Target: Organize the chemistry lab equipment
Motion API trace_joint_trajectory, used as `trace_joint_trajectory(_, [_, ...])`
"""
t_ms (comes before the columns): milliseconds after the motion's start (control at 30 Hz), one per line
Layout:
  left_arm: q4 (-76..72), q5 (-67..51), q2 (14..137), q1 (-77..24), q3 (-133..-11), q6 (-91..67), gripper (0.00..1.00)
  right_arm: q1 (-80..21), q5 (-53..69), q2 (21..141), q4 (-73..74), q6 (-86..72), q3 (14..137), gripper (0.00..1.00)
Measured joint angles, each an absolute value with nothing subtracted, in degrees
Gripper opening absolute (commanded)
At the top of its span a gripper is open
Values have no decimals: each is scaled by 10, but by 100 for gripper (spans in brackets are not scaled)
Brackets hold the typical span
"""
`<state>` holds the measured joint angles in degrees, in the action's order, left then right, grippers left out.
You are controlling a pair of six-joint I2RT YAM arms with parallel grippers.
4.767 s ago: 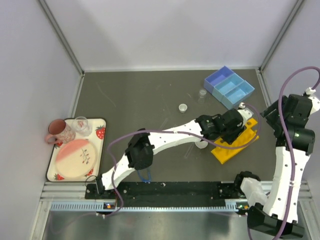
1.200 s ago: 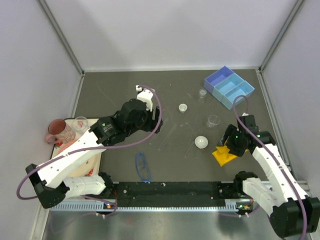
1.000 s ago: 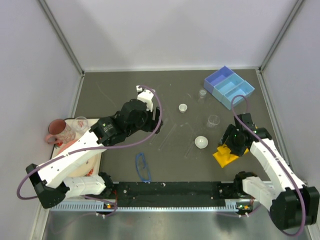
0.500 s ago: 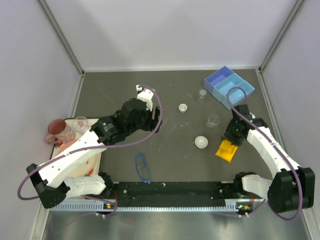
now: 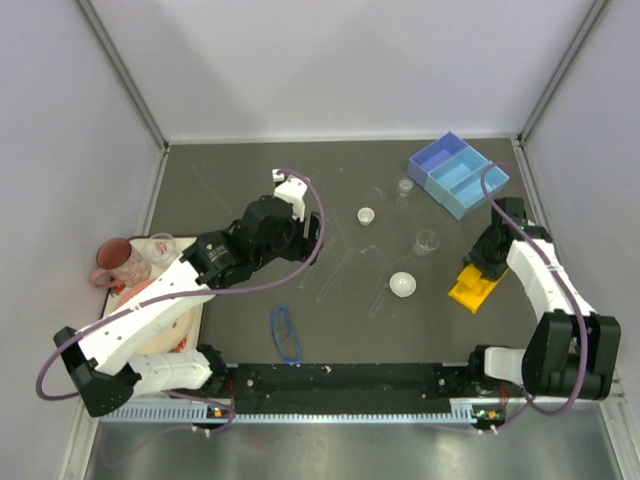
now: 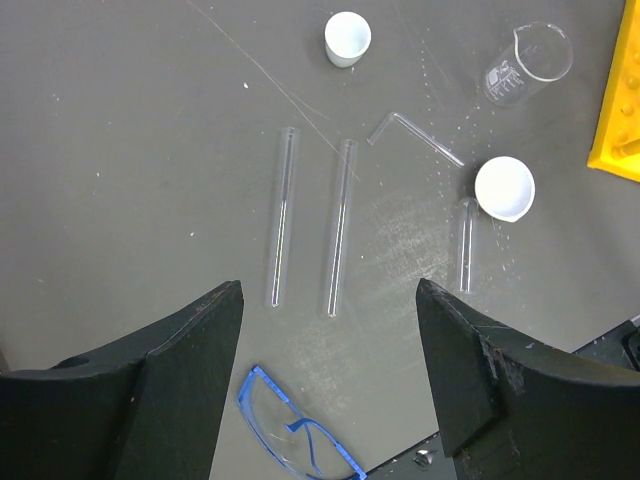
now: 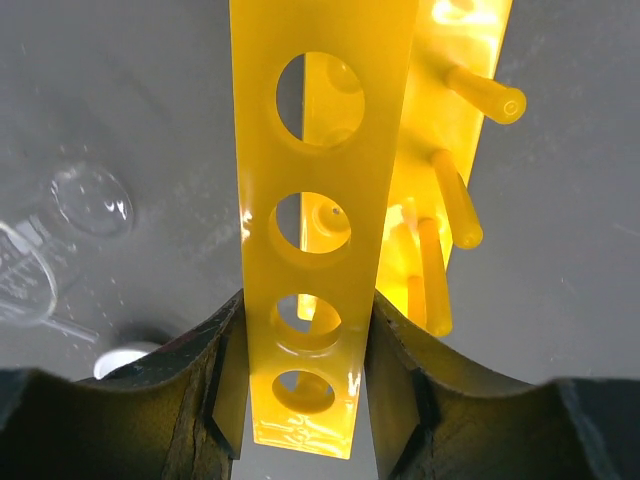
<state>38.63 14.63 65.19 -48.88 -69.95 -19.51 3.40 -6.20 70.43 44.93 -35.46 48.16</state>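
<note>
Grey tabletop (image 5: 250, 190); right end effector (image 7: 305, 340) grasping yellow rack (image 7: 310, 150); left end effector (image 6: 328, 330) released

Even, bright overhead light, soft shadows; yellow rack (image 7: 310, 200) glows with glare; all views sharp.

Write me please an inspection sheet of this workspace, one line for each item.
Surface: dark grey table, faint marks, no spill seen.
Job's things: yellow tube rack in the right grip; light-blue tray far right, compartments look empty; two beakers, two white dishes, three straight tubes, one bent tube and blue goggles loose on the table.
Clutter: dark-pink mug and clear cup at the left edge.
Grippers: left gripper open, empty, above the tubes; right gripper shut on the rack's holed plate.
Cables: purple cable loops on each arm; the right one passes beside the tray.
Surroundings: pale walls on three sides; black rail at the near edge.
</note>
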Motion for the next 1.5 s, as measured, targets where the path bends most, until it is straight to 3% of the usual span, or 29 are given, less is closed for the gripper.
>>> trace_joint_trajectory(567, [387,150,652,-488,-700,-193,76,52,-39,884,414,-366,662,40])
trace_joint_trajectory(833, [389,156,651,-487,-691,-193,76,53,-55,917,415,-364,666,56])
trace_joint_trajectory(1200, [391,156,645,-485,-688,-193,76,54,-67,907,429,-349,678,64])
trace_joint_trajectory(1500, [391,155,642,-485,-688,-193,76,23,-108,809,478,-326,775,65])
